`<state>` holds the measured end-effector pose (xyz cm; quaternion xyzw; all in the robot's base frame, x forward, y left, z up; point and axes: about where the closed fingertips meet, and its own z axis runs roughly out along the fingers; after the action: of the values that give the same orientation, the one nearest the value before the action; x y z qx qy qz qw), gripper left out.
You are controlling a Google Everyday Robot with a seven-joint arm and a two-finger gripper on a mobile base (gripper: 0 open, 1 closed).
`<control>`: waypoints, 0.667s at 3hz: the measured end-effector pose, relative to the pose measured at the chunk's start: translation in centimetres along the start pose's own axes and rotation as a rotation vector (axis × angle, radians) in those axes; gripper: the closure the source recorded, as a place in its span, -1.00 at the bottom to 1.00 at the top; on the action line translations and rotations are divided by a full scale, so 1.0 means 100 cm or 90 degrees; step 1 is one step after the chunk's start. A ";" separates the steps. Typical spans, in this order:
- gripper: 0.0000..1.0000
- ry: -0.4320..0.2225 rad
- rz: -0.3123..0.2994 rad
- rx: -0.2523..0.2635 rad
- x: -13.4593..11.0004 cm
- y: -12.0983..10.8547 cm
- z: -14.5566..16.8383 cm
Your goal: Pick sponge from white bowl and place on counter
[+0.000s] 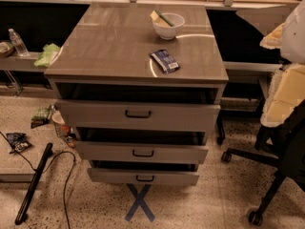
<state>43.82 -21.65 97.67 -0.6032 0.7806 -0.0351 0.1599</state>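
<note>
Sponge (161, 17): resting slantwise in the white bowl (167, 28), upper middle of the frame, one end poking above the rim and likely offering an edge to grip.
Table (114, 46): carrying the bowl near its far edge, with bare top stretching to the left, probably leaving room for setting down.
Blue packet (165, 61): lying lower, right of centre, apart from the bowl.
Claw: showing at the right edge of the frame, wide open.

The scene is lit dimly and warmly from above. Curved streaks of glare are thrown across the glossy counter (114, 46), while the gaps above the drawers (138, 114) are left in deep shadow. A pale form (294, 27) at the right edge is rendered soft and washed out; it is part of the gripper.
</note>
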 end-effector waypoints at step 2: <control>-1.00 -0.047 0.008 0.029 -0.023 -0.038 0.009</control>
<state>48.17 -20.34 98.28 -0.5953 0.7769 -0.0297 0.2028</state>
